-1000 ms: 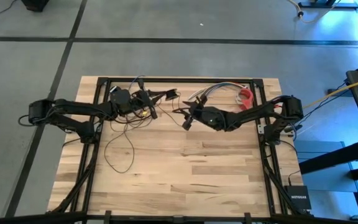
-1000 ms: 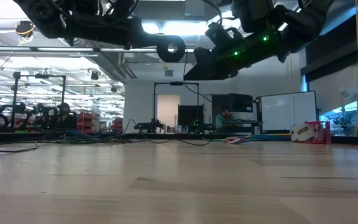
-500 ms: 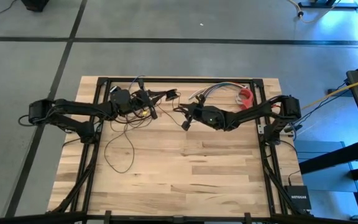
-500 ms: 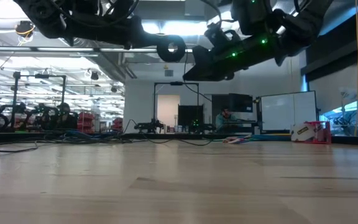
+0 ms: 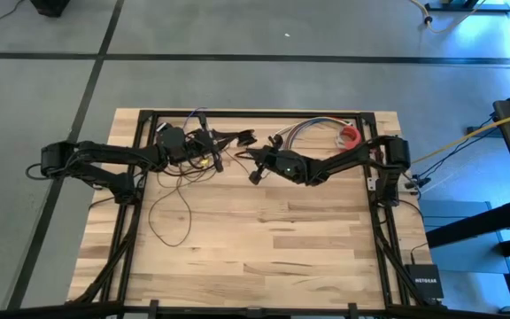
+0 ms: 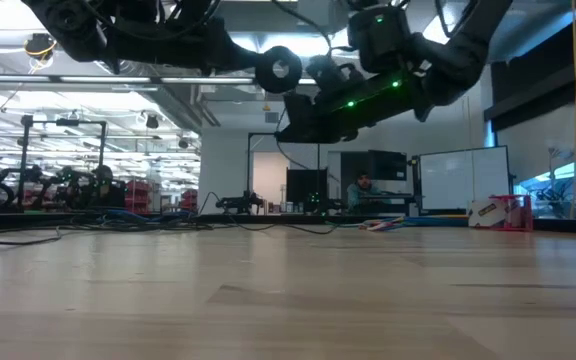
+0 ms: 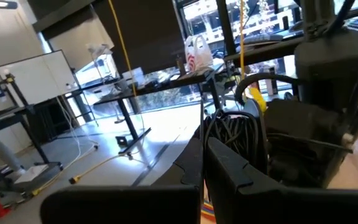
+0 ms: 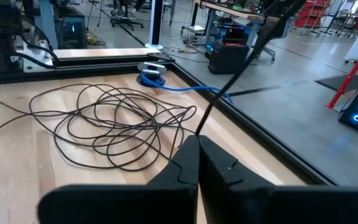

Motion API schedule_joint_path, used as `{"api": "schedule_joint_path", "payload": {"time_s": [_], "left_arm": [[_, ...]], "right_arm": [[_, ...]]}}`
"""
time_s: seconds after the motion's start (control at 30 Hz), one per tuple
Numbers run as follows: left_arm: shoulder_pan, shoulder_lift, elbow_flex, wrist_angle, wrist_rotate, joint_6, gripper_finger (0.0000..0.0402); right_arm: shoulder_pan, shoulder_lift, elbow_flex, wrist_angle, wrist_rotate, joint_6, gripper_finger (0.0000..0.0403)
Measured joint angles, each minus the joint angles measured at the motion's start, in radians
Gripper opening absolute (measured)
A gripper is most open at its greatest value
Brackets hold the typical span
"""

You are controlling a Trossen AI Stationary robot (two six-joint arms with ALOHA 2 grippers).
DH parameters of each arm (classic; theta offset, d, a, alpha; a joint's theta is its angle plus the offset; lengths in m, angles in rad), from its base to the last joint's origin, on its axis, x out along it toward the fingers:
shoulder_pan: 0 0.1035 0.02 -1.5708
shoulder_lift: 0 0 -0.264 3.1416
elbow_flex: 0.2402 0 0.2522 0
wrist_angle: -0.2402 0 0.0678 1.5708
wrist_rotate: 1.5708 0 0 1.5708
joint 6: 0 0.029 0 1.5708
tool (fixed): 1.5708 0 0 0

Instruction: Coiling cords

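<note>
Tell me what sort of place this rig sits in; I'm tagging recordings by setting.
Probably a big open robotics lab or workshop. The low view looks past the wooden table into a hall with an exposed ceiling, a whiteboard and workbenches; the right wrist view shows bare concrete floor and equipment racks.

I see both arms meeting at the table's [image 5: 264,239] far side, left gripper [image 5: 222,140] and right gripper [image 5: 253,170] above the looping cords [image 5: 171,199].

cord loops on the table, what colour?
Dark brown-black cord, clearest in the right wrist view.
</note>
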Motion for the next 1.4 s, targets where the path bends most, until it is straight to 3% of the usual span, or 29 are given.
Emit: {"api": "schedule_joint_path", "payload": {"time_s": [0.2,0.53,0.63,0.83,1.07,1.4], "left_arm": [[0.0,0.0,0.0,-0.004,0.0,0.001,0.0001],[0.0,0.0,0.0,-0.011,0.0,0.008,0.0001],[0.0,0.0,0.0,-0.012,0.0,0.009,0.0001],[0.0,0.0,0.0,-0.017,0.0,0.012,0.0001],[0.0,0.0,0.0,-0.027,0.0,0.024,0.0001],[0.0,0.0,0.0,-0.024,0.0,0.011,0.0001]], "right_arm": [[0.0,0.03,0.036,-0.006,-0.001,0.03,0.0032],[0.001,0.025,0.036,-0.053,-0.061,0.046,0.0127],[0.001,0.025,0.036,-0.051,-0.087,0.048,0.0132],[0.004,0.022,0.036,-0.073,-0.033,0.036,0.0133],[0.066,-0.12,0.038,-0.254,0.131,-0.041,0.0134],[0.086,-0.176,0.037,-0.359,0.133,0.022,0.0134]]}}
